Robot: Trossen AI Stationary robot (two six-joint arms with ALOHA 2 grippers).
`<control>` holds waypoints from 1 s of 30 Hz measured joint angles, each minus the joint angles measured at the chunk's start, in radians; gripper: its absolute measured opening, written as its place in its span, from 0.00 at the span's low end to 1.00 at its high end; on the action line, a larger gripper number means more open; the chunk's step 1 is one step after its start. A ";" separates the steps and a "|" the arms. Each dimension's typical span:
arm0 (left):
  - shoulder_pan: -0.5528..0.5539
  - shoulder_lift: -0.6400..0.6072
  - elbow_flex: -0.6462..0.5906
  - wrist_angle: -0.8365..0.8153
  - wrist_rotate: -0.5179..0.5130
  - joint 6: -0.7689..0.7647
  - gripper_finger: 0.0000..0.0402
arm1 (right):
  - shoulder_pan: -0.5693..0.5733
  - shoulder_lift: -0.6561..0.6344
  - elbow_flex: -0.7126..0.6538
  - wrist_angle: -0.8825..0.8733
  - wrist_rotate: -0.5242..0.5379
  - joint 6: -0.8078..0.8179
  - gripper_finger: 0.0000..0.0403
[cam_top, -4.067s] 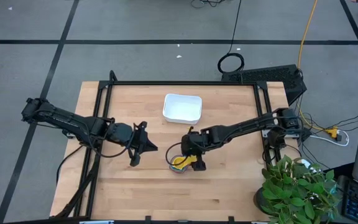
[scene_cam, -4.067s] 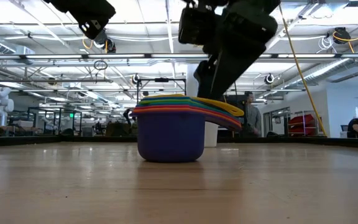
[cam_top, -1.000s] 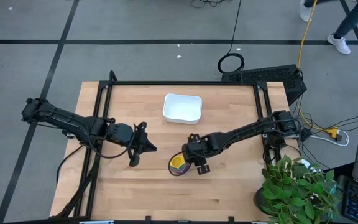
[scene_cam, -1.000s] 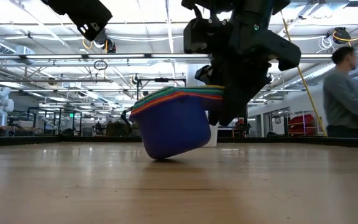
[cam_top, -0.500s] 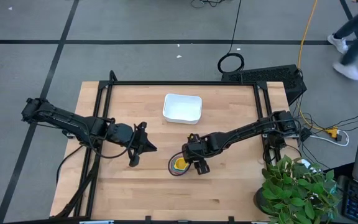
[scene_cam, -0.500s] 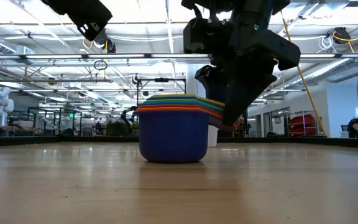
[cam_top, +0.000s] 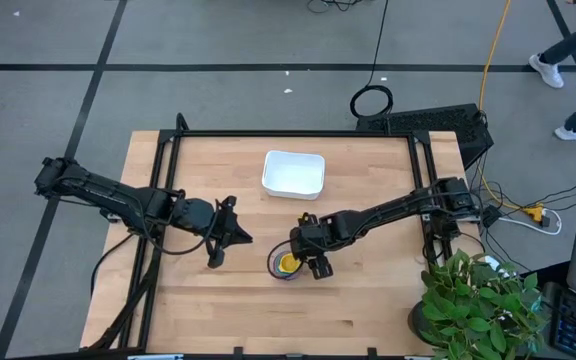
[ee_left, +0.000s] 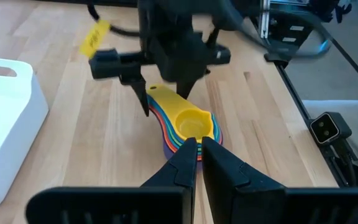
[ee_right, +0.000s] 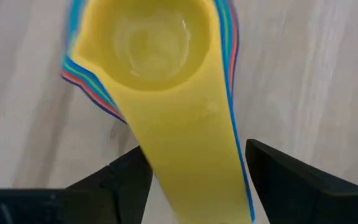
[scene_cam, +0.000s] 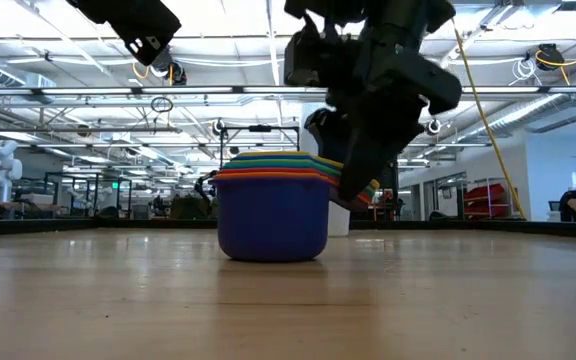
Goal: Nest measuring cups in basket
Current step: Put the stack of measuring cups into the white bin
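Observation:
The measuring cups (cam_top: pixel 286 264) are nested in one stack, yellow on top and navy outermost, and stand by the navy bowl's bottom (scene_cam: pixel 273 250) on the wooden table. Their handles (ee_right: pixel 191 143) fan out toward my right gripper (ee_right: pixel 194 158), which is open, slants down, and has one finger on each side of the handles. In the high view that gripper (cam_top: pixel 313 262) is just right of the stack. My left gripper (cam_top: pixel 244 238) hangs shut above the table, left of the stack, and its fingertips (ee_left: pixel 197 144) point at it. The white basket (cam_top: pixel 293 173) stands toward the far edge.
A black frame rail (cam_top: pixel 288 133) runs round the tabletop. A potted plant (cam_top: pixel 478 300) stands at the near right corner. Bare wood lies between the stack and the basket (ee_left: pixel 5 118) and along the near edge. A person's legs (cam_top: pixel 568 50) show beyond the far right.
A second ago my right gripper was wide open by the stack's handles, with the handle side raised and the navy bowl tipped on one edge. The gripper has since partly closed, and the stack has dropped flat onto the table. My left arm has kept still.

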 joint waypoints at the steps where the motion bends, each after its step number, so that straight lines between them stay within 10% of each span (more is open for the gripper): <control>1: 0.002 0.000 0.000 0.002 0.000 0.001 0.06 | -0.001 0.009 0.000 -0.003 0.000 -0.004 0.60; 30: 0.012 0.000 0.000 -0.002 0.001 -0.013 0.06 | 0.004 0.023 0.000 0.008 0.006 -0.104 0.30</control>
